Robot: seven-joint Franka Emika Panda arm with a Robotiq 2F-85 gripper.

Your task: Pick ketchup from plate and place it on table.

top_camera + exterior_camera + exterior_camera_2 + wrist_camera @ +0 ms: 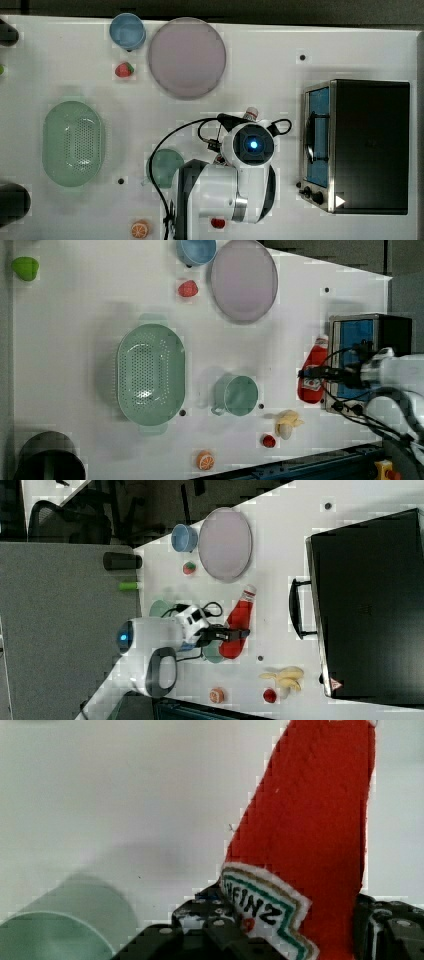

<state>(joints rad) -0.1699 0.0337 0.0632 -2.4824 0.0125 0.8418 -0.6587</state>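
The ketchup (240, 620), a red bottle with a white cap and a dark-and-white label, lies off the plate over the table (260, 65), its cap (251, 113) towards the plate. My gripper (235, 634) is shut on the ketchup's lower body (312, 372). In the wrist view the labelled bottle (310, 845) sits between the black fingers (200, 927). The bottle is clear of the tabletop. The pale lilac plate (186, 57) lies bare at the top view's upper middle.
A toaster oven (360, 145) stands close by, at the top view's right. A green cup (165, 167) sits beside the arm, a green basket (73, 143) further left. A blue bowl (127, 30) and strawberry (124, 69) lie near the plate. A banana (287, 422) and an orange slice (140, 229) lie near the front edge.
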